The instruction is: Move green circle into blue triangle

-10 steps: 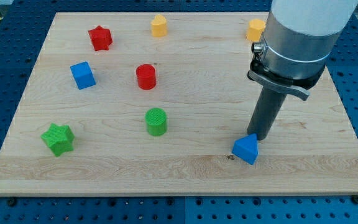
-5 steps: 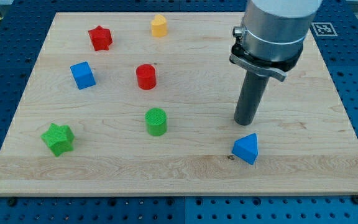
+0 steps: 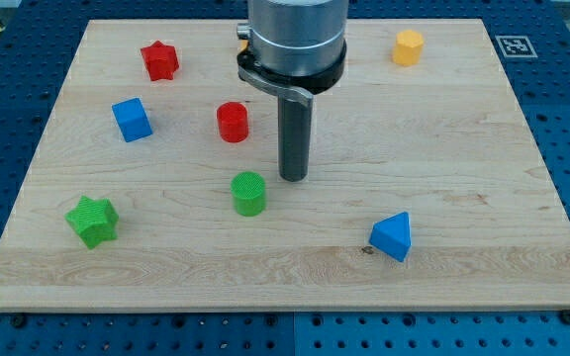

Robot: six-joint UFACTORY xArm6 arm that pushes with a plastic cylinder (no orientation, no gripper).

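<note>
The green circle [image 3: 249,193], a short green cylinder, stands on the wooden board [image 3: 463,148] a little left of centre. The blue triangle [image 3: 393,236] lies toward the view's bottom right, well apart from it. My tip [image 3: 293,177] rests on the board just right of the green circle and slightly above it, with a small gap between them. The blue triangle is far to the lower right of my tip.
A red cylinder [image 3: 233,122] stands above the green circle. A blue cube [image 3: 132,119] and a red star [image 3: 159,60] are at upper left. A green star [image 3: 92,220] is at lower left. An orange block [image 3: 409,46] is at upper right. The arm hides the top middle.
My tip has slid from beside the blue triangle leftward and slightly up across the board, to just right of the green circle. No block has moved. The arm now hides the yellow block.
</note>
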